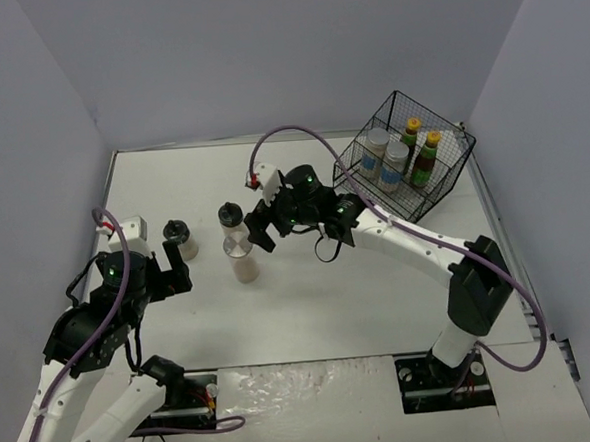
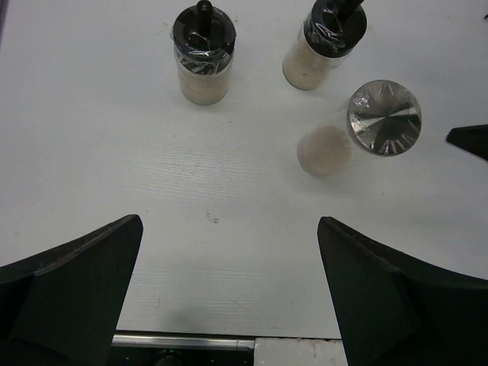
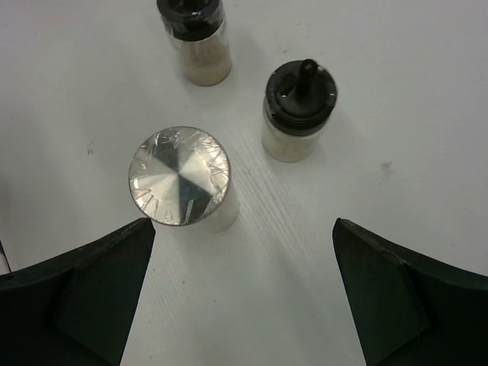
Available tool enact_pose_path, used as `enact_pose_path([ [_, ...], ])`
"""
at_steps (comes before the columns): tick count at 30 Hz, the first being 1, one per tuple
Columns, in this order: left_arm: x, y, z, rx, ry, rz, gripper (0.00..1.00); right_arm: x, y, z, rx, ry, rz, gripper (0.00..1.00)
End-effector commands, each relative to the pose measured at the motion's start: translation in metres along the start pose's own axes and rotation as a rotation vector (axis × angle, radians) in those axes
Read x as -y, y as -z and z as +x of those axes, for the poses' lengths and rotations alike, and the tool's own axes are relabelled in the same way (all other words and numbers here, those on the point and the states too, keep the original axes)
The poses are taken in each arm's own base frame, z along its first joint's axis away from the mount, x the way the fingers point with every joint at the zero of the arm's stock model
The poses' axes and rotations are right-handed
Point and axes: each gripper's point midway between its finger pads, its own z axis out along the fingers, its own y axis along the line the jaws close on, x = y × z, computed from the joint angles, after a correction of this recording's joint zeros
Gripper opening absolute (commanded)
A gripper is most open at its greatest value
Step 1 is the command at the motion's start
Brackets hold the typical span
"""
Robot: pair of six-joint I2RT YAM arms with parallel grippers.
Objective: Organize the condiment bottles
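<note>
Right wrist view: black-capped clear shaker (image 3: 194, 42) cut off by top edge. Top view: silver-lidded clear jars (image 1: 376, 152) in black wire basket (image 1: 451, 183), labels too small to read.

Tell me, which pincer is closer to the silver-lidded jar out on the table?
Right. The right pincer is open just beside the silver-lidded jar. The left pincer, also open, sits farther away on the jar's other side.

Two yellow-capped dark sauce bottles (image 1: 427, 161) and two silver-lidded clear jars (image 1: 394, 165) stand upright inside the black wire basket (image 1: 451, 186), while a third silver-lidded jar (image 1: 240, 256) and two black-capped shakers (image 1: 180, 238) of pale powder stand upright together, well to its left.
</note>
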Motion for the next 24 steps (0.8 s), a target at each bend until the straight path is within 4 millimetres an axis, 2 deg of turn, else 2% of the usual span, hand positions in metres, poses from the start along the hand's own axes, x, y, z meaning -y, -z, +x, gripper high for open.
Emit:
enact_pose_path([
  [1,-0.004,0.018,-0.029,0.115,0.017,0.002,0.97,-0.020,-0.018,-0.036,0.093,0.089,-0.044,1.00],
  [5,-0.012,0.026,-0.030,0.139,0.021,-0.014,0.97,-0.040,-0.038,-0.025,0.060,0.117,-0.095,1.00],
  [7,-0.014,0.028,-0.029,0.138,0.018,-0.024,0.97,-0.043,-0.044,-0.023,0.055,0.123,-0.106,1.00],
  [14,-0.015,0.031,-0.030,0.139,0.019,-0.022,0.97,-0.046,-0.071,-0.004,0.005,0.128,-0.121,1.00],
  [20,-0.014,0.031,-0.030,0.136,0.025,-0.016,0.97,-0.047,-0.081,0.008,-0.020,0.131,-0.133,1.00],
  [24,-0.014,0.030,-0.028,0.131,0.025,-0.019,0.97,-0.049,-0.086,0.013,-0.030,0.127,-0.142,0.93],
])
